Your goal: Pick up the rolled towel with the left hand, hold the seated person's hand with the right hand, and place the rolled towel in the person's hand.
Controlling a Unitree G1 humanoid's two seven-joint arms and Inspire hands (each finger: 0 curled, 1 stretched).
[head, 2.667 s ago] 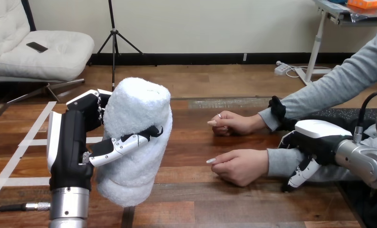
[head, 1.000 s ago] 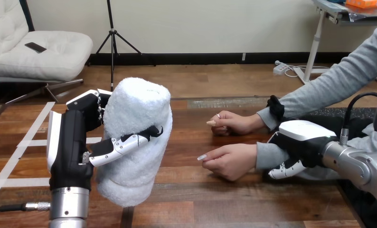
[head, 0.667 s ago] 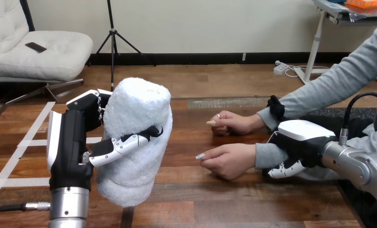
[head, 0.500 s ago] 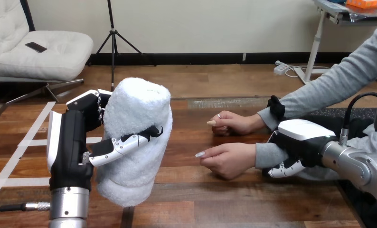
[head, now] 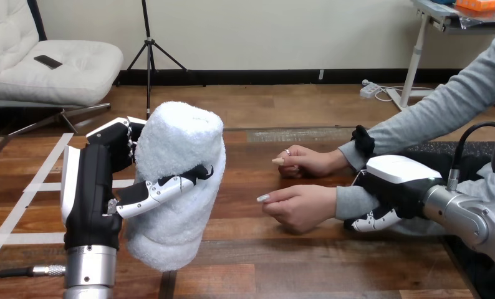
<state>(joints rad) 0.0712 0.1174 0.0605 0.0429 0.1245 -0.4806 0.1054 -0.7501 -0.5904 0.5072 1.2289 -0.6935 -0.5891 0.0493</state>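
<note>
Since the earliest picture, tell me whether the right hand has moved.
Yes. The right hand shifted left, toward the person's unmoved farther hand, curling round the nearer forearm.

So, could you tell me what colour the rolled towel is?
The rolled towel is white; the head view shows it best.

A brown wooden plank table (head: 251,249) carries white tape strips (head: 45,185) across its left part, a pale translucent strip (head: 295,134) along its far edge, and a dark speckled mat (head: 419,149) at its right.
</note>
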